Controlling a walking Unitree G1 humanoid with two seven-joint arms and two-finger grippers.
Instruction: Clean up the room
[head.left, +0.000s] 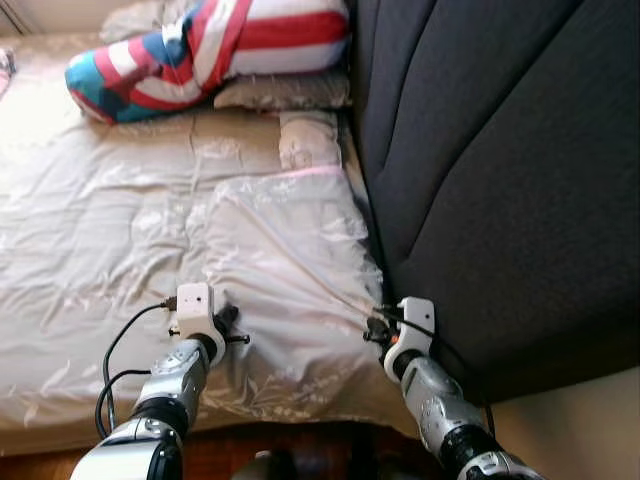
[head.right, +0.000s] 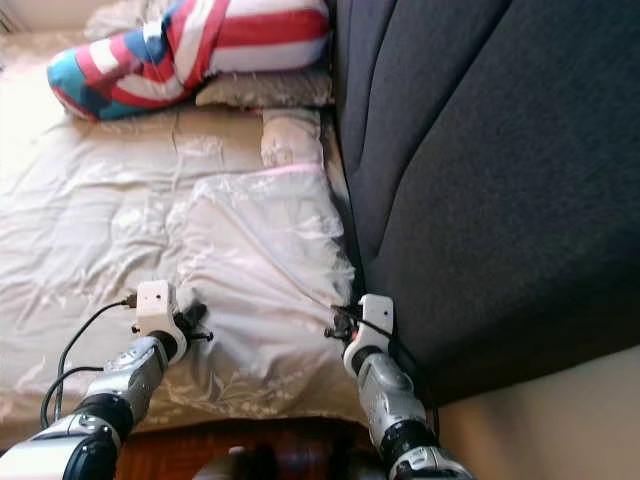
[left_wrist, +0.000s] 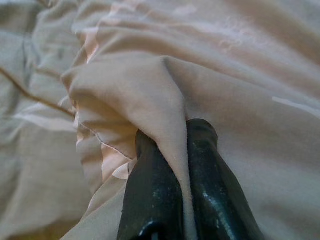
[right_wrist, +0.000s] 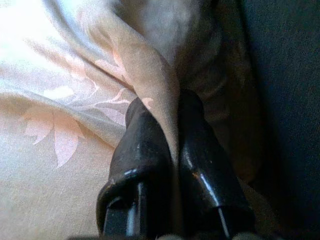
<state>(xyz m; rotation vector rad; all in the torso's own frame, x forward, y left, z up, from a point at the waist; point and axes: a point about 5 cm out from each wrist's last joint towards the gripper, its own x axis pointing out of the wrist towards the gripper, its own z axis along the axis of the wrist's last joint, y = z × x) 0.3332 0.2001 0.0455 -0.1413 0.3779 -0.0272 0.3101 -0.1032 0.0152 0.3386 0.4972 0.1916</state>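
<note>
A beige quilt (head.left: 270, 260) with a faint leaf print lies spread over the bed, its pink-edged top fold near the pillows. My left gripper (head.left: 232, 330) rests on the quilt near the bed's near edge, shut on a raised fold of quilt (left_wrist: 165, 115). My right gripper (head.left: 375, 325) is at the quilt's right edge beside the dark headboard, also shut on a pinch of quilt (right_wrist: 165, 85). In both wrist views the cloth runs up between the two black fingers (left_wrist: 150, 190).
A dark grey padded headboard (head.left: 500, 170) rises along the right side. A red, white and blue striped pillow (head.left: 200, 50) lies at the far end on a beige pillow (head.left: 285, 92). Wood floor (head.left: 290, 455) shows below the bed's near edge.
</note>
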